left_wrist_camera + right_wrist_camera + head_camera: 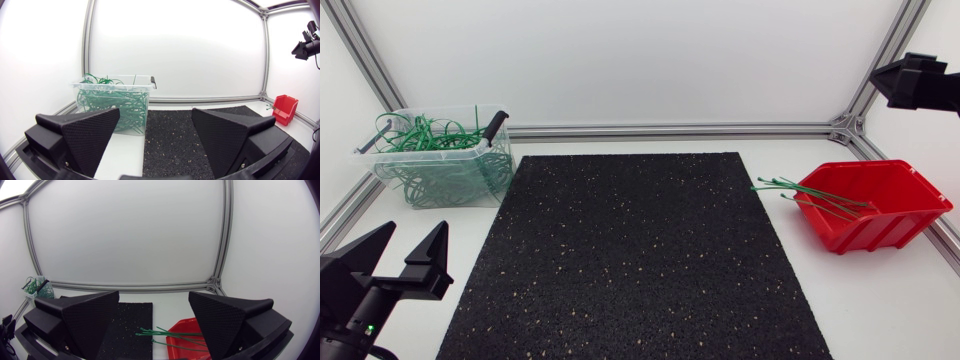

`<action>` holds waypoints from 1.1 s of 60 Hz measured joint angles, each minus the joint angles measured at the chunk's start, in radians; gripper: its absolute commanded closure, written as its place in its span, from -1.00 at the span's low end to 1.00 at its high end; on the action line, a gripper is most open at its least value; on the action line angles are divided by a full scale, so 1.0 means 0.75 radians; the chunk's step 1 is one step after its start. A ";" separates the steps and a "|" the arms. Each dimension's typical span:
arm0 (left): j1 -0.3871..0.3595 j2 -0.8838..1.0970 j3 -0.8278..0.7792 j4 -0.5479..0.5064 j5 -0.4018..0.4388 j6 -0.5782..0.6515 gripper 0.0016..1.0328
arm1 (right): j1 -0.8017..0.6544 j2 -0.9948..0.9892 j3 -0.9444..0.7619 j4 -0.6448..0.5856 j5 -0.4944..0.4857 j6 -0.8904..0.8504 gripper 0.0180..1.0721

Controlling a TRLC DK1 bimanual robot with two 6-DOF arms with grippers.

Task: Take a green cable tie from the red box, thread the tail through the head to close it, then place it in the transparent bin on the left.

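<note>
green cable ties (pixel 815 197) lie in the red box (pixel 880 215) at table's right, heads poking over its rim toward the black mat (pixel 630 260). right gripper (pixel 154 297) above the box, fingers spread, empty. left gripper (pixel 156 112) beside the mat, spread, empty. transparent bin (pixel 440 160) back left, holding tangled green ties.
</note>
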 measured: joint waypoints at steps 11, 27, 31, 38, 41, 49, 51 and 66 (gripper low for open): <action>-0.001 0.000 0.000 -0.002 0.000 0.000 -0.94 | -0.112 0.197 0.157 -0.101 -0.209 -0.163 -0.93; -0.001 0.000 0.000 -0.002 0.000 0.000 -0.94 | -0.131 0.476 0.370 -0.313 -0.259 -0.581 -0.93; -0.001 0.000 0.000 -0.002 0.000 0.000 -0.94 | -0.134 0.528 0.406 -0.361 -0.287 -0.677 -0.93; -0.001 0.000 0.000 -0.002 0.000 0.000 -0.94 | -0.137 0.587 0.438 -0.420 -0.310 -0.809 -0.93; -0.001 0.000 0.000 -0.002 0.000 0.000 -0.94 | -0.137 0.605 0.443 -0.435 -0.317 -0.863 -0.93; -0.001 0.000 0.000 -0.003 0.000 0.000 -0.94 | -0.136 0.681 0.497 -0.552 -0.320 -1.016 -0.93; -0.001 0.000 0.000 -0.003 0.000 0.000 -0.94 | -0.136 0.709 0.514 -0.577 -0.310 -1.064 -0.93; -0.001 0.000 0.000 -0.003 0.000 0.000 -0.94 | -0.102 0.858 0.528 -0.680 -0.171 -1.417 -0.92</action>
